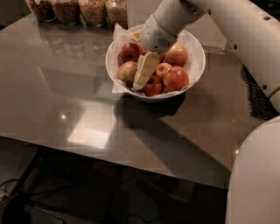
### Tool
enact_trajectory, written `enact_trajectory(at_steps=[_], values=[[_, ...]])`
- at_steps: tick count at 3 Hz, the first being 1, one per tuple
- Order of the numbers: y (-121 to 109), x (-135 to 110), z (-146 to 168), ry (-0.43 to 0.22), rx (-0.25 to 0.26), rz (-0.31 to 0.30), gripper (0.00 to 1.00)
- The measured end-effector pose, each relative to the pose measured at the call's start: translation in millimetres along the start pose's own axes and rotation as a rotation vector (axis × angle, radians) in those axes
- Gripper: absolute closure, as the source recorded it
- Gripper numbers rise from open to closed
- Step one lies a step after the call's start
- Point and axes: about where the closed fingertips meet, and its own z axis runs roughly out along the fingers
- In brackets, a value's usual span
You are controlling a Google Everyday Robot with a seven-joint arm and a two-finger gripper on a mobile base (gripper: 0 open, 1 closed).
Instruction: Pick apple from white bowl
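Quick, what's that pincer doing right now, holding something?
The pincer is down inside the white bowl; open, shut or holding something cannot be told.

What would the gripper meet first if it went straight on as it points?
Likely an apple: the gripper sits inside the white bowl, tip between a pale apple and a dark red apple; which comes first, depth hides.

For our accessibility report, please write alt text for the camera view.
The claw of a white robot arm reaches down among the apples in a white bowl on a glossy grey table. Filled jars stand in a row at the far edge.
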Motion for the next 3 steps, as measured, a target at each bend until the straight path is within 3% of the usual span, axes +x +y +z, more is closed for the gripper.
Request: enact_trajectory(at_steps=[3], values=[[0.0,-0.2,-0.2,0.0,0.0,0.0,0.89]])
